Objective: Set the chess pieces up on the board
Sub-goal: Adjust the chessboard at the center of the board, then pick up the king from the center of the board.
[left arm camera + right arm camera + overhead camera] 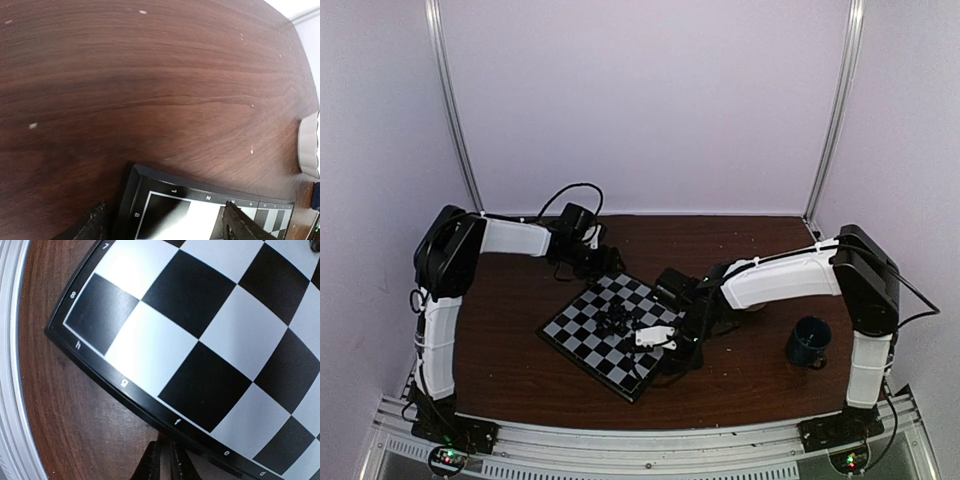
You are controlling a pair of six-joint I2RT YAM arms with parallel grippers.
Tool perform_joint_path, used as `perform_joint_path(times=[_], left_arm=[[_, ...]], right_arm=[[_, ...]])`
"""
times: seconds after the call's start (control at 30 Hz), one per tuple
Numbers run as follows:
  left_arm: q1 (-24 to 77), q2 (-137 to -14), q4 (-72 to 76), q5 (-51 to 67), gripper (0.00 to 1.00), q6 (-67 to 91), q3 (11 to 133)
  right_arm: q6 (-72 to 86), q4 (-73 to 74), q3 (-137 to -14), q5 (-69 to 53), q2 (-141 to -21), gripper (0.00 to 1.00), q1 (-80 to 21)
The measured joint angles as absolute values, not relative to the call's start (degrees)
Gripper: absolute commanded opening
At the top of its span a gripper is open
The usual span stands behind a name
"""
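1. The chess pieces [619, 320] sit bunched in one dark clump near the middle of the board [578, 340], with no back row lined up yet. From overhead they're too small to tell which is which.
2. My guess on handling is that they're tiny, light and made of glossy plastic, so slippery and easy to tip. I'd pinch one at a time, low around the body, coming straight down.
3. The board looks flat and stiff and lies turned like a diamond on the brown tabletop [515, 350]. It could slide if bumped.
4. The right hand [163, 450] is just off the board's edge by the e and f files. Its fingers are pressed together and nothing shows between them.
5. The left hand [166, 210] is at the far corner with its fingers spread wide, empty.
6. A dark blue mug [809, 342] stands well apart, off to the right.
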State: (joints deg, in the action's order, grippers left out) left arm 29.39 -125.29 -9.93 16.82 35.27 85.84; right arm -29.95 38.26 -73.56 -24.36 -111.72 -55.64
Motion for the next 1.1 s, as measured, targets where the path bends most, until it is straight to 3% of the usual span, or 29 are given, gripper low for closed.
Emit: perform_joint_path(times=[0.33,0.63,0.77,1.1], left_arm=[[31.0,-126.6,-22.8,12.7,0.82,26.5,95.9],[28.6,-122.2,-28.4,7.3,0.78,23.5,94.0],[25.5,-120.9,-28.4,5.8,0.72,23.5,90.9],[24.6,-118.8,-28.8,7.7,0.52,23.3,87.3]], right_arm=[[-35.3,50.5,-70.5,-26.5,-99.5,0.16,-53.8],[-35.0,54.5,-76.0,-31.9,-94.8,0.17,-39.0],[-33.2,53.2,-77.4,-33.6,-94.8,0.18,-34.1],[-30.8,50.3,-74.2,-34.9,-93.8,0.18,-33.0]])
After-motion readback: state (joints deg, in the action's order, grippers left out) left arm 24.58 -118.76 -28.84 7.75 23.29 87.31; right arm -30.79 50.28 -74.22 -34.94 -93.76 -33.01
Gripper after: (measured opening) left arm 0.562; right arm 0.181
